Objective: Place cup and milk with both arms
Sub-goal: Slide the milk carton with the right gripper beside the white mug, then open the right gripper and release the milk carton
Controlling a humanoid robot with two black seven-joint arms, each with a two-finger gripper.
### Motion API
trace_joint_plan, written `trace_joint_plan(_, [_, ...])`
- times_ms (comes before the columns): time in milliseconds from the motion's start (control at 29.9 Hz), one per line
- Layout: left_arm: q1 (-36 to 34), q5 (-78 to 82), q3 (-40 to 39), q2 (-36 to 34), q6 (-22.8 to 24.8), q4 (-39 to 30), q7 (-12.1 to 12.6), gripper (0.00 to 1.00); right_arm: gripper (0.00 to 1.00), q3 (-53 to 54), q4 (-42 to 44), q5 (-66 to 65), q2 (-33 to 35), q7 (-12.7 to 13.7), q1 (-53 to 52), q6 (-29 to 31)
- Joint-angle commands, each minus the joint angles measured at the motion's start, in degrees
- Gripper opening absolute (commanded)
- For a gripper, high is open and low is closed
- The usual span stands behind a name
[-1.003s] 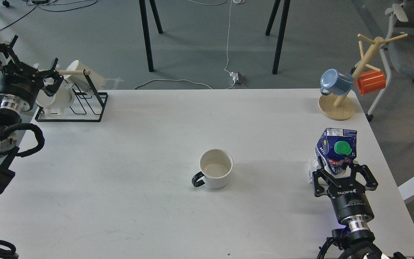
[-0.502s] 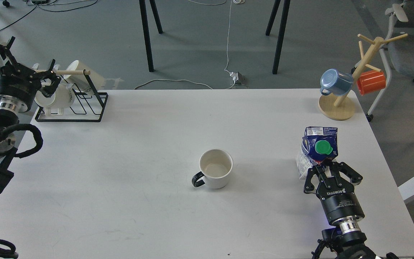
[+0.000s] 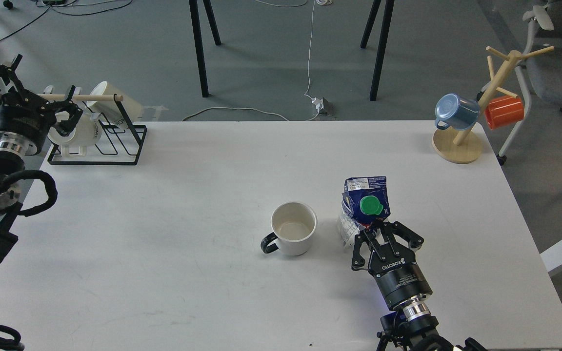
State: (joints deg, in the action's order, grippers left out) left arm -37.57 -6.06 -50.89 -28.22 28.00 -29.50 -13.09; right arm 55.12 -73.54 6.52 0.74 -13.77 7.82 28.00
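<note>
The left pincer (image 3: 30,100) is hovering spread open, gripping nothing, by the worktop's (image 3: 188,195) far left corner. The cup (image 3: 292,235) is sitting upright mid-worktop, toward the near edge. Just to its right, the right pincer (image 3: 383,236) is clamping the milk (image 3: 364,207), whose carton is rising beyond its fingers.

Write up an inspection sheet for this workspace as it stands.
Surface: white table, bare in front.
Job's things: cup upright mid-table, handle at its left; milk just right of it, apart from it.
Clutter: wire rack with cream mugs far left; mug tree with blue and orange mugs far right.
Grippers: right gripper shut on the milk; left gripper by the rack, open and empty.
Cables: white cable and plug on the floor.
Surroundings: black stand legs, grey chair.
</note>
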Motion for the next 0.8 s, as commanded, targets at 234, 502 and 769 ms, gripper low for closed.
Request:
trace_joint_plan(234, [-0.22,0.08,0.79,0.01,0.0,0.06,-0.35,0.99,0.25,-3.96,1.64,-0.02,-0.56,0.59,-1.67,0.0])
trace_joint_plan(502, [-0.22,0.08,0.88,0.01,0.0,0.15,-0.27,0.99,0.53,-3.61,4.28,0.07,-0.74,0.41,-1.85,0.0])
trace_joint_plan(769, [-0.48,0.08,0.88,0.01,0.0,0.32,-0.18,0.99,0.73,-3.26,4.2,0.15,-0.65,-0.03,-1.67,0.0])
